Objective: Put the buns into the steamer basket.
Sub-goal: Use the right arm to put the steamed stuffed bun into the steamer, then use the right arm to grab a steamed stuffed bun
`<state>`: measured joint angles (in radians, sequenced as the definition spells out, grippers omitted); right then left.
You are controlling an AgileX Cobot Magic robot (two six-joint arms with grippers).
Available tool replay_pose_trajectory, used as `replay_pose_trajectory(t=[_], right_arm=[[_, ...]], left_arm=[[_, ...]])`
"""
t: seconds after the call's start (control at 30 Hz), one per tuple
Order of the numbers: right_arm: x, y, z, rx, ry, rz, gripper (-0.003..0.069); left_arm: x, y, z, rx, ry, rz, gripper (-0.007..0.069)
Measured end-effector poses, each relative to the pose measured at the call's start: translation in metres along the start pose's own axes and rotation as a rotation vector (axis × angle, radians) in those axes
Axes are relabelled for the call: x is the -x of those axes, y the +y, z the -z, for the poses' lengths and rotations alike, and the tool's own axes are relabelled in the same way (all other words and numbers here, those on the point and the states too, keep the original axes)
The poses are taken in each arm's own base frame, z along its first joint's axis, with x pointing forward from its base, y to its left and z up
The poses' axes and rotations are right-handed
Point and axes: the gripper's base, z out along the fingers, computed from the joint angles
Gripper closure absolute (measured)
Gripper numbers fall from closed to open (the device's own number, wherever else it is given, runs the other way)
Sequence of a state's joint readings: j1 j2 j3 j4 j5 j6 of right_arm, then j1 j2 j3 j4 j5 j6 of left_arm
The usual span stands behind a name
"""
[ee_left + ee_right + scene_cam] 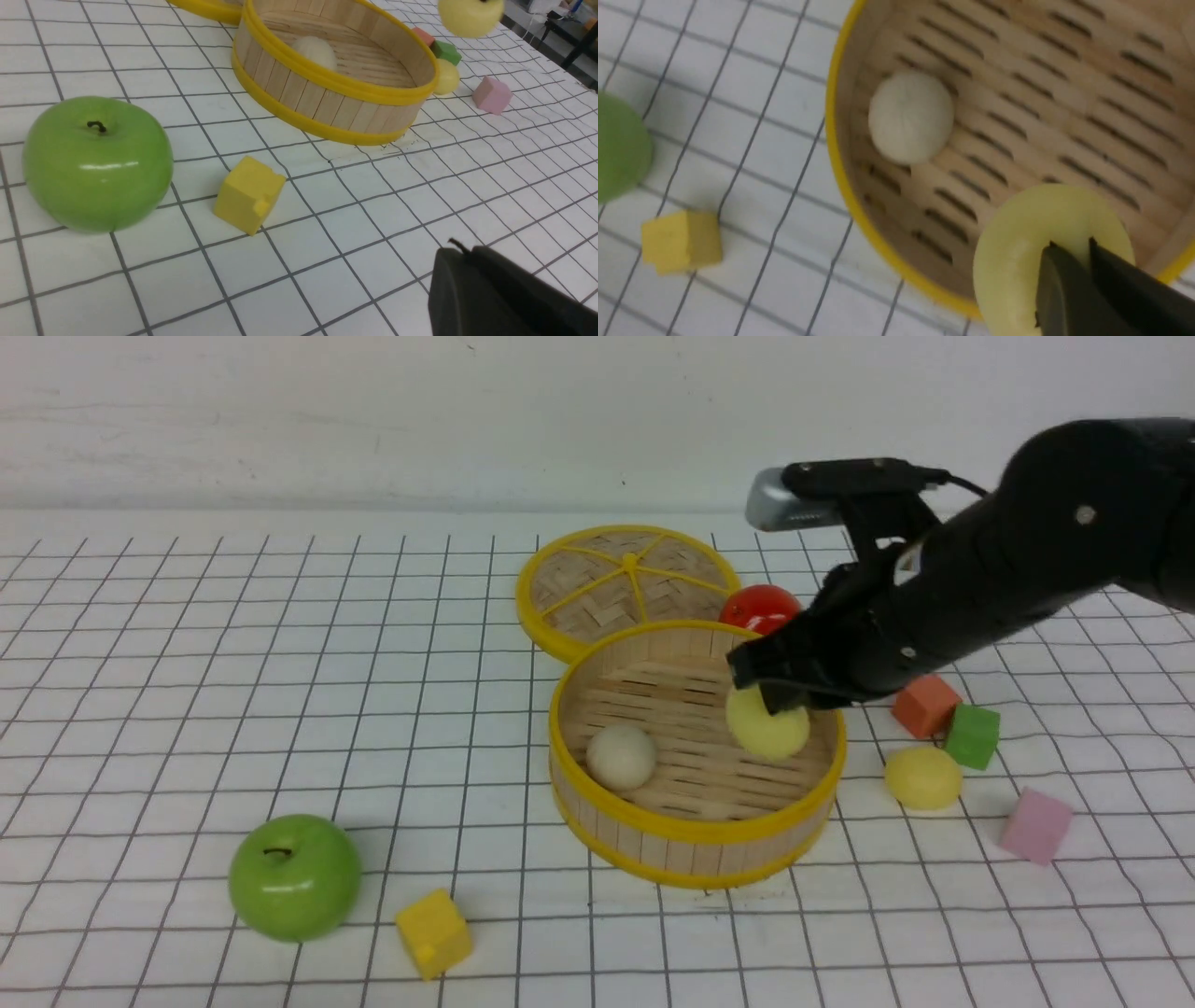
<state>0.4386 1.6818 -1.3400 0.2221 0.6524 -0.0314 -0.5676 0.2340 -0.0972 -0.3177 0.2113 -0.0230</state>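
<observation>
The steamer basket [695,831] stands mid-table with a cream-white bun [621,756] on its slatted floor. My right gripper [770,695] hangs over the basket's right side, shut on a pale yellow bun [770,728] that is held clear of the floor. The right wrist view shows the fingertips [1070,242] pinching that bun [1017,242] above the slats, with the white bun [910,116] beyond. Another pale yellow bun [922,777] lies on the table right of the basket. My left gripper [460,249] shows only in its wrist view, shut and holding nothing, well above the cloth near the front.
A flat woven lid [625,583] and a red tomato [758,607] sit behind the basket. A green apple [294,875] and a yellow cube [434,931] are at the front left. Orange [924,705], green [973,735] and pink [1034,823] cubes lie at the right.
</observation>
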Motion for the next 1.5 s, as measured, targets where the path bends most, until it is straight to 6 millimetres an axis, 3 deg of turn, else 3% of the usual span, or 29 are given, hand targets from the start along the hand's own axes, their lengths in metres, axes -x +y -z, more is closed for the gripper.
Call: replay_pose_trajectory(t=[0.13, 0.23, 0.27, 0.3, 0.33, 0.37, 0.43, 0.47, 0.57, 0.67, 0.73, 0.77, 0.8, 0.83, 0.9, 0.97, 1.27, 1.5], right_arm=[[0.0, -0.012, -0.059, -0.055, 0.076, 0.032, 0.0585], [-0.003, -0.018, -0.079, -0.085, 0.114, 0.019, 0.0519], [-0.005, -0.02, -0.087, -0.101, 0.133, 0.003, 0.0433], [-0.005, -0.02, -0.087, -0.101, 0.133, 0.003, 0.0433], [-0.002, -0.02, -0.086, -0.105, 0.131, -0.012, 0.0349], [-0.002, -0.02, -0.086, -0.105, 0.131, -0.013, 0.034], [0.006, -0.017, -0.074, -0.105, 0.126, -0.018, 0.0234], [0.007, -0.017, -0.073, -0.105, 0.126, -0.017, 0.0221], [0.017, -0.011, -0.037, -0.105, 0.104, -0.003, 0.0164], [0.025, -0.014, -0.005, -0.137, 0.068, 0.006, 0.0162], [0.025, -0.039, 0.017, -0.226, 0.085, -0.045, 0.0194], [0.025, -0.041, 0.018, -0.233, 0.084, -0.047, 0.0197], [0.021, -0.061, 0.019, -0.283, 0.127, -0.107, 0.0227], [0.014, -0.08, 0.015, -0.319, 0.17, -0.162, 0.0256], [0.006, -0.091, 0.009, -0.337, 0.206, -0.196, 0.028], [-0.009, -0.111, -0.012, -0.341, 0.267, -0.253, 0.0342], [-0.018, -0.134, -0.057, -0.319, 0.244, -0.283, 0.0386], [-0.016, -0.136, -0.065, -0.315, 0.208, -0.275, 0.0386]], left_arm=[[0.0, 0.0, 0.0, 0.0, 0.0, 0.0, 0.0606], [0.0, 0.0, 0.0, 0.0, 0.0, 0.0, 0.0605], [0.0, 0.0, 0.0, 0.0, 0.0, 0.0, 0.0603], [0.0, 0.0, 0.0, 0.0, 0.0, 0.0, 0.0603], [0.0, 0.0, 0.0, 0.0, 0.0, 0.0, 0.0599], [0.0, 0.0, 0.0, 0.0, 0.0, 0.0, 0.0599], [0.0, 0.0, 0.0, 0.0, 0.0, 0.0, 0.0596], [0.0, 0.0, 0.0, 0.0, 0.0, 0.0, 0.0596], [0.0, 0.0, 0.0, 0.0, 0.0, 0.0, 0.0596], [0.0, 0.0, 0.0, 0.0, 0.0, 0.0, 0.0594], [0.0, 0.0, 0.0, 0.0, 0.0, 0.0, 0.0589], [0.0, 0.0, 0.0, 0.0, 0.0, 0.0, 0.0589], [0.0, 0.0, 0.0, 0.0, 0.0, 0.0, 0.0587], [0.0, 0.0, 0.0, 0.0, 0.0, 0.0, 0.0587], [0.0, 0.0, 0.0, 0.0, 0.0, 0.0, 0.0586], [0.0, 0.0, 0.0, 0.0, 0.0, 0.0, 0.0585], [0.0, 0.0, 0.0, 0.0, 0.0, 0.0, 0.0572], [0.0, 0.0, 0.0, 0.0, 0.0, 0.0, 0.0567]])
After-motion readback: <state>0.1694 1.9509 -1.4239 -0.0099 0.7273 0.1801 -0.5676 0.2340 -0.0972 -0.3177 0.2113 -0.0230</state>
